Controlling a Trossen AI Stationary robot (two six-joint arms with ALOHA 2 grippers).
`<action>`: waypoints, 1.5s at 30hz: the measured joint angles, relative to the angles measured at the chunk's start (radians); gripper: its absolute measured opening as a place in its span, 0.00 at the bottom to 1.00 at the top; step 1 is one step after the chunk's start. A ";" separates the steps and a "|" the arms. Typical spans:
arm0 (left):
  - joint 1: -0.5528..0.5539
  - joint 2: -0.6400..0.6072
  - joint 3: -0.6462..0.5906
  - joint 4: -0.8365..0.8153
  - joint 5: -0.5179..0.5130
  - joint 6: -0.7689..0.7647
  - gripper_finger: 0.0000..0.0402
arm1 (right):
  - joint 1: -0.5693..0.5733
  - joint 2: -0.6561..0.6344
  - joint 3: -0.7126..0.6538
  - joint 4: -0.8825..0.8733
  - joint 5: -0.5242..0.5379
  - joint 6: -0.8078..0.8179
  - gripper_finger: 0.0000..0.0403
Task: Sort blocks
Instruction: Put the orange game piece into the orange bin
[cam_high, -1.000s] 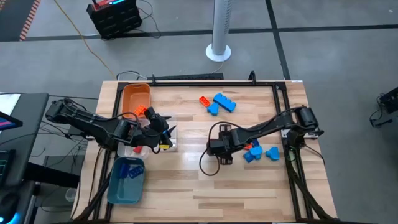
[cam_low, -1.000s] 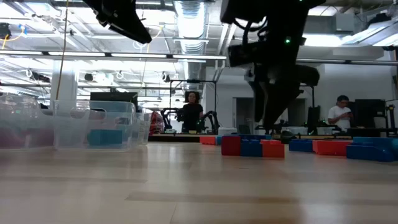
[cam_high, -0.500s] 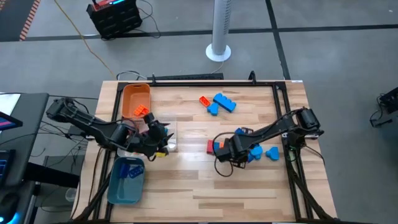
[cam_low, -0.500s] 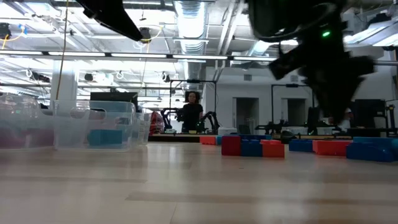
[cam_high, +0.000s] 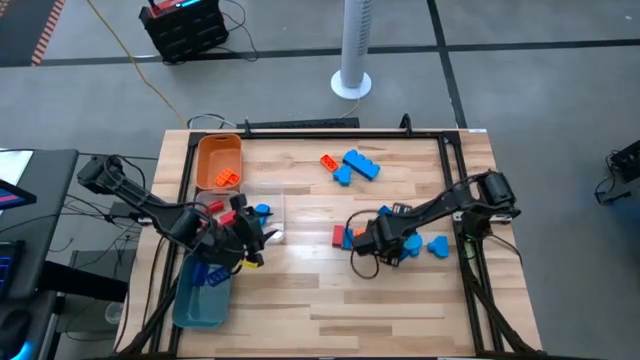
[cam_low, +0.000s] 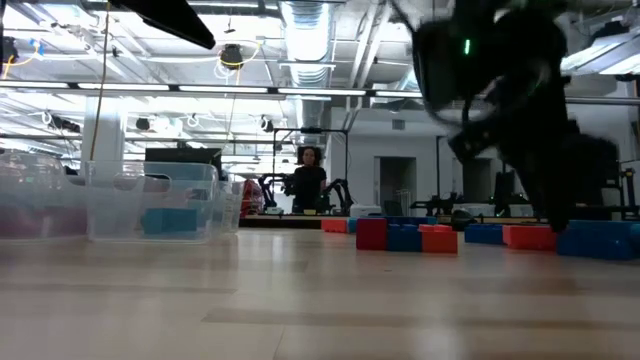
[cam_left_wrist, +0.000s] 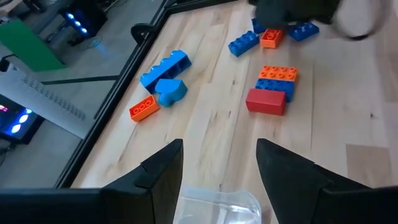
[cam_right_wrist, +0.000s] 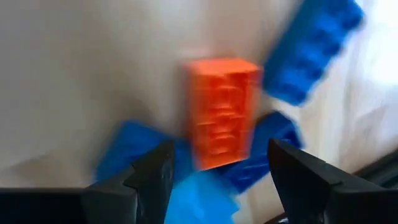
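High view: the left gripper (cam_high: 250, 243) hangs near the tabletop's left edge, beside the orange tray (cam_high: 218, 160), the clear tray (cam_high: 268, 222) and the teal tray (cam_high: 203, 290), its fingers (cam_left_wrist: 163, 171) spread and empty. Loose blocks (cam_high: 352, 165) lie toward the far edge at the middle. Near the right edge the right gripper (cam_high: 392, 243) sits low over a cluster of blue blocks (cam_high: 436, 245), its fingers (cam_right_wrist: 297, 171) spread on either side of an orange block (cam_right_wrist: 221, 112), not pinching it.

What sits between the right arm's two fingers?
In the right wrist view, an orange block lies in line between the open fingers, with blue blocks around it.
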 joint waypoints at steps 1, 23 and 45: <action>-0.003 0.000 0.000 -0.002 0.000 -0.006 0.49 | -0.013 -0.020 -0.027 0.018 0.007 0.000 0.66; -0.013 0.000 0.001 -0.039 0.000 -0.016 0.49 | -0.063 -0.168 -0.284 0.420 0.005 -0.138 0.66; 0.000 0.000 0.000 -0.050 0.000 -0.018 0.49 | -0.044 -0.315 -0.243 0.463 0.046 -0.120 0.27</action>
